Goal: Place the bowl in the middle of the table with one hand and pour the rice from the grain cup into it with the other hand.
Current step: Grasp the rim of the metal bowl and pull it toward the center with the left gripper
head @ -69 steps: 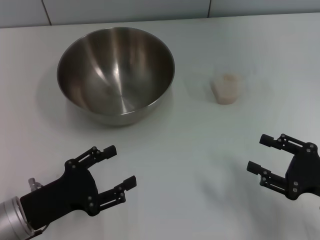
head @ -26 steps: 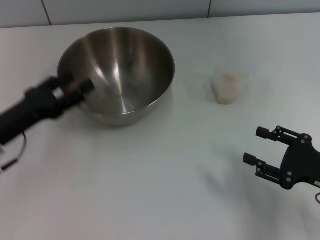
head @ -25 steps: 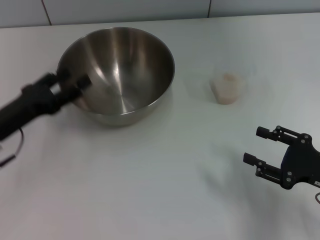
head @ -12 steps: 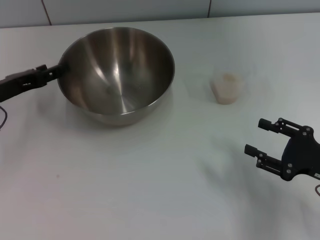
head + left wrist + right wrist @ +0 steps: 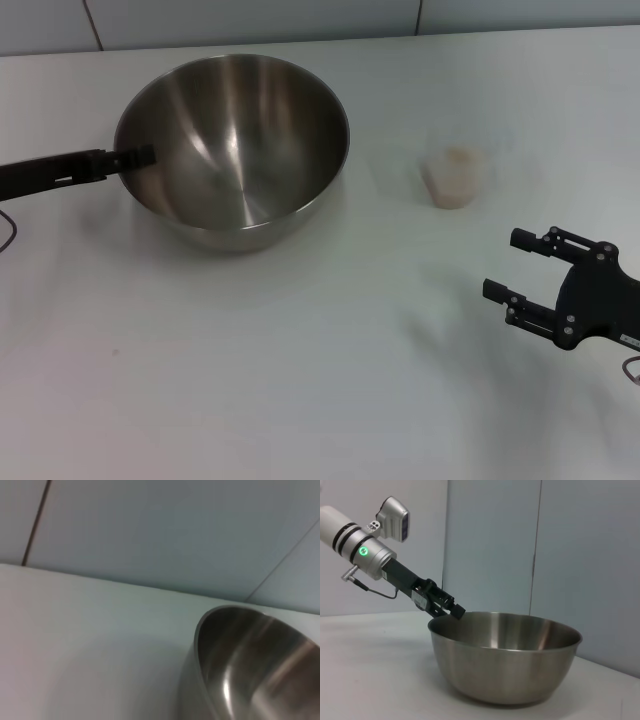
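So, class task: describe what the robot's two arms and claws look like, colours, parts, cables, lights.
Left claw: black, slim, on a black link joined to a silver-and-white cylinder with black bands, a green light, a grey box and a thin dark cable. Right claw: black, two thin pronged fingers, small pale screws.

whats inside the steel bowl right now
No rice or other contents: the steel mixing bowl shows only its bare shiny inside. The left tool sits at its rim. The rice is still in its clear cup on the table. The right tool hovers apart.
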Available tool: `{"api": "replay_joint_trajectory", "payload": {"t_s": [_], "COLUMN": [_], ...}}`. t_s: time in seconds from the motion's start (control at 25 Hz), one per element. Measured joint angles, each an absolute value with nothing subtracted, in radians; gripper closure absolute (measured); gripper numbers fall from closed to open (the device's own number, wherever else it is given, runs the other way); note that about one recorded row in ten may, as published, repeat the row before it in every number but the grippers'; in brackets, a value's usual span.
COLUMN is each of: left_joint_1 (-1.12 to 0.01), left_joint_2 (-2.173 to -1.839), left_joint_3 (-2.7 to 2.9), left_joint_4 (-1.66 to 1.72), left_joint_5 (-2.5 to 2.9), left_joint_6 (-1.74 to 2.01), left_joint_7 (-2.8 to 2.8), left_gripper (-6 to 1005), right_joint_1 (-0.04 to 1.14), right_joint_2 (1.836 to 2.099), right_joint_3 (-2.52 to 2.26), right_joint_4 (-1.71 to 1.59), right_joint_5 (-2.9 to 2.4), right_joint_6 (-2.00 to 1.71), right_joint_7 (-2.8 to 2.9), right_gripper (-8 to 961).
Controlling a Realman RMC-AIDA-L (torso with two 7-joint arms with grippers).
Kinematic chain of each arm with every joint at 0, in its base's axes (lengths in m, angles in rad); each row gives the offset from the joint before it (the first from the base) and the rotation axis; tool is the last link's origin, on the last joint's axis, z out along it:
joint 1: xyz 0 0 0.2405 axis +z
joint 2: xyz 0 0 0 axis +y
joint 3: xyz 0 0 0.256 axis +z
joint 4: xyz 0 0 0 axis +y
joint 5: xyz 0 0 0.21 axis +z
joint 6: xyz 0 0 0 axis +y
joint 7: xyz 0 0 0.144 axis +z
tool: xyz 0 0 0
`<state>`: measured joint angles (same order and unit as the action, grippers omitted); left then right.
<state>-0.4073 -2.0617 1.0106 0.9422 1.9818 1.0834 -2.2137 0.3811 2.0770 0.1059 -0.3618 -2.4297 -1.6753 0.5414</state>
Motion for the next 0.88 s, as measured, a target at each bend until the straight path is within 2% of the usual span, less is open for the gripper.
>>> {"api": "replay_joint_trajectory", "payload": {"t_s": [0.4, 0.6, 0.88], "left_joint_1": [-0.433, -0.425, -0.432], "left_joint_2": [-2.066, -2.067, -2.068], "left_joint_3": [1.046, 1.104, 1.140], "left_joint_4": [0.969, 1.033, 1.068], "left_joint_5": [2.122, 2.150, 2.223], "left_joint_6": [1.088, 1.082, 1.081], "left_joint_7": [-2.274, -2.316, -2.391], "left_gripper": [218, 442, 658], "right_joint_1": [0.384, 0.383, 0.382], "right_joint_2": [2.077, 2.078, 2.079], "right_joint_3": [0.106, 0.106, 0.106], "right_joint_4": [-0.362, -0.362, -0.360], "right_joint_5": [-2.419, -2.407, -2.394], "right_joint_6": [-1.675, -1.675, -1.675], "right_joint_7": [0.541, 0.541, 0.541], "right_gripper": [292, 291, 290]}}
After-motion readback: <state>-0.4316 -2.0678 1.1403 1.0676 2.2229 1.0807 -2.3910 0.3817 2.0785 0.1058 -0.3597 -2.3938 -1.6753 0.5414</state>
